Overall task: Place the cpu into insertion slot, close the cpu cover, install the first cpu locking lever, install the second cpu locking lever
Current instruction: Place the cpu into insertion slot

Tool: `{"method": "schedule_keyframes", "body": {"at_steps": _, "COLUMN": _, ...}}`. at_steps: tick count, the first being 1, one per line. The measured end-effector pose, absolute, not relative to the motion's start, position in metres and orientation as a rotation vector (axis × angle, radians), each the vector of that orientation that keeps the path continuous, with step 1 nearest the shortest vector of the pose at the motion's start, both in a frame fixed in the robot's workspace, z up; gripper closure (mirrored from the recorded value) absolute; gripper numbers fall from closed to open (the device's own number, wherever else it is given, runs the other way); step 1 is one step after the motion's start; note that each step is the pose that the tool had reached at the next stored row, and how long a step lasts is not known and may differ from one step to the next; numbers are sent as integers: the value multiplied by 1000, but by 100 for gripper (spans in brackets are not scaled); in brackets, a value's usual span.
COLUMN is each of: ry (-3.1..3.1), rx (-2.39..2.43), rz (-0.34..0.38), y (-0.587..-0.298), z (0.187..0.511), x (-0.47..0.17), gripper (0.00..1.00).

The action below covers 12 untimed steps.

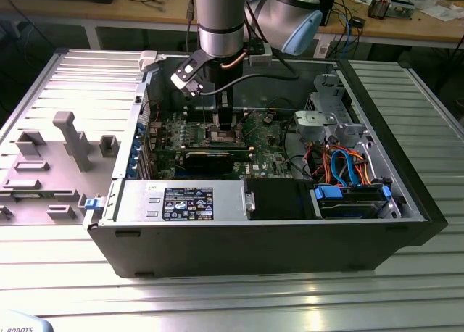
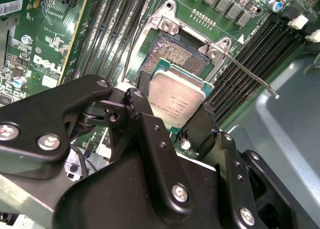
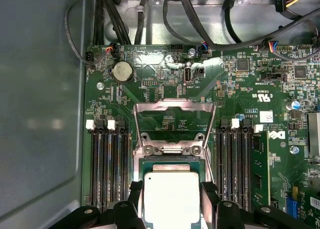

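Black steel PC case (image 1: 254,245) lies open across the centre of the exterior view. The green motherboard (image 1: 270,156) sits on its floor, upper middle of that frame. The arm stands vertical over the board with the gripper (image 1: 225,125) low above it.

The cpu cover (image 3: 172,106) is flipped up and open, and board shows through its window. The insertion slot (image 2: 172,51) is exposed, with part of its dark pin field showing beyond the chip. The cpu (image 2: 177,96) hangs over the slot and covers part of it; can't tell whether it touches. One locking lever (image 2: 250,75) is swung out and free, a thin rod over the memory slots.

Risk, my read:
- The chip looks offset and maybe slightly tilted against the slot, so lowering it like this could bend pins or leave it unseated.
- The grip is on thin edges only, so a slip would drop it askew.

Fingers (image 2: 206,120) are closed to chip width and clamp the cpu by two opposite edges. The chip sits between the tips, metal top up, the other two edges clear.
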<state>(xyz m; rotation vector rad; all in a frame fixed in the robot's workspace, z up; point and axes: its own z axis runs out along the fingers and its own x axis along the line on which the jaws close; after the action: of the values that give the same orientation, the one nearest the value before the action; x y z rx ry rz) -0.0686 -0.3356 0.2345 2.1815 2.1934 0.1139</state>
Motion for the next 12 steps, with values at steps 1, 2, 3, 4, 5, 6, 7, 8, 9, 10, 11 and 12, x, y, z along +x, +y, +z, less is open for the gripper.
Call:
{"method": "schedule_keyframes", "body": {"at_steps": 1, "ry": 2193, "rx": 2181, "rz": 114, "y": -336, "z": 235, "x": -69, "gripper": 45}}
{"method": "schedule_keyframes", "body": {"at_steps": 2, "ry": 2193, "rx": 2182, "rz": 114, "y": -336, "z": 234, "x": -69, "gripper": 45}}
{"method": "schedule_keyframes", "body": {"at_steps": 3, "ry": 2193, "rx": 2182, "rz": 114, "y": -336, "z": 235, "x": -69, "gripper": 45}}
{"method": "schedule_keyframes", "body": {"at_steps": 4, "ry": 2193, "rx": 2182, "rz": 114, "y": -336, "z": 235, "x": -69, "gripper": 45}}
{"method": "schedule_keyframes", "body": {"at_steps": 5, "ry": 2193, "rx": 2182, "rz": 114, "y": -336, "z": 235, "x": -69, "gripper": 45}}
{"method": "schedule_keyframes", "body": {"at_steps": 6, "ry": 2193, "rx": 2182, "rz": 114, "y": -336, "z": 235, "x": -69, "gripper": 45}}
{"method": "schedule_keyframes", "body": {"at_steps": 7, "ry": 2193, "rx": 2182, "rz": 114, "y": -336, "z": 235, "x": -69, "gripper": 45}}
{"method": "schedule_keyframes", "body": {"at_steps": 8, "ry": 2193, "rx": 2182, "rz": 114, "y": -336, "z": 234, "x": -69, "gripper": 45}}
{"method": "schedule_keyframes", "body": {"at_steps": 9, "ry": 2193, "rx": 2182, "rz": 114, "y": -336, "z": 234, "x": -69, "gripper": 45}}
{"method": "schedule_keyframes", "body": {"at_steps": 10, "ry": 2193, "rx": 2181, "rz": 114, "y": -336, "z": 234, "x": -69, "gripper": 45}}
{"method": "schedule_keyframes", "body": {"at_steps": 11, "ry": 2192, "rx": 2180, "rz": 111, "y": -336, "z": 233, "x": -69, "gripper": 45}}
{"method": "schedule_keyframes", "body": {"at_steps": 12, "ry": 2191, "rx": 2178, "rz": 106, "y": -336, "z": 233, "x": -69, "gripper": 45}}
